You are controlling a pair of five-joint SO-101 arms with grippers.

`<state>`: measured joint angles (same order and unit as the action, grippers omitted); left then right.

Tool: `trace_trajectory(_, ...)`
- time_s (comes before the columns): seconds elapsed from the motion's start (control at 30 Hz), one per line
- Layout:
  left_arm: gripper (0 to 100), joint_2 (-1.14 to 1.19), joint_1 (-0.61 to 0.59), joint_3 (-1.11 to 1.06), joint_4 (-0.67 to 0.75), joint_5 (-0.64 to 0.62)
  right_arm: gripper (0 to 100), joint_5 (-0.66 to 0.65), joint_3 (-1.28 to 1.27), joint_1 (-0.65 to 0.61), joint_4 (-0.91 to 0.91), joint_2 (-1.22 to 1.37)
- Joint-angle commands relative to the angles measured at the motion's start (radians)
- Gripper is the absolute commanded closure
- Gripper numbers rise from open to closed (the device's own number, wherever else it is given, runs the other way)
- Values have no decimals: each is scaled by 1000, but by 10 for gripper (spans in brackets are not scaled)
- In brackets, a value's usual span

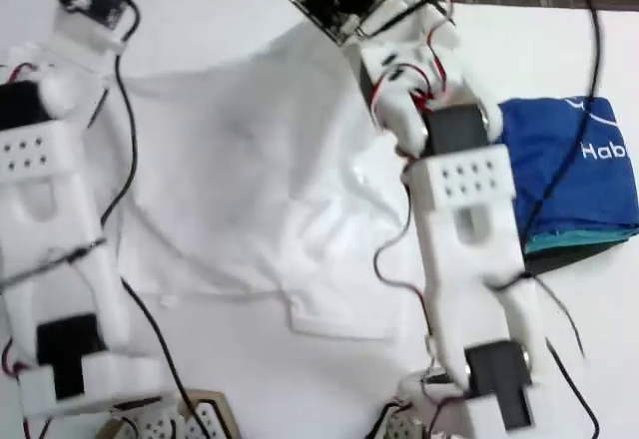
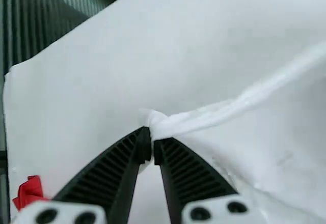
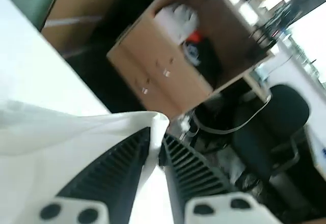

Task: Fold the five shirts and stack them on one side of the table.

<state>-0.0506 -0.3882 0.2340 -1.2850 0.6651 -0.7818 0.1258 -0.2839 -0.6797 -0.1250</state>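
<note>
Fingers (image 2: pixel 118 172) — shirt (image 2: pixel 214 114) between both pairs

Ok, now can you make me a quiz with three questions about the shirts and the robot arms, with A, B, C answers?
1. Where is the blue shirt?
A) on the table, at the right of the high view
B) on the floor
C) hanging from an arm

2. How many arms have hold of the white shirt?
A) none
B) one
C) two

3. How does the white shirt lie?
A) folded up small
B) spread out and rumpled
C) rolled into a ball

Answers:
1 A, it lies folded near the right edge of the high view.
2 C, the left arm's fingers and the right arm's fingers are each shut on its cloth.
3 B, it lies spread wide across the middle of the table.
</note>
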Motion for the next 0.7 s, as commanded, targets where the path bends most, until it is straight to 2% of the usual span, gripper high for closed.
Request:
trace_trajectory(0.0, 976, 75, 3, 21, 25, 31, 977, 5, 6, 38, 48, 65)
trace_trajectory(0.27, 976, 242, -5, 277, -64, 31, 977, 6, 14, 36, 48, 122)
trace_trajectory(0.37, 976, 321, -8, 369, -130, 29, 977, 107, 46, 44, 24, 153)
trace_trajectory(0.47, 976, 382, -8, 435, -241, 35, 977, 196, 89, 44, -111, 143)
trace_trajectory(0.67, 976, 422, -9, 499, -442, 68, 977, 209, 101, 16, -357, 102)
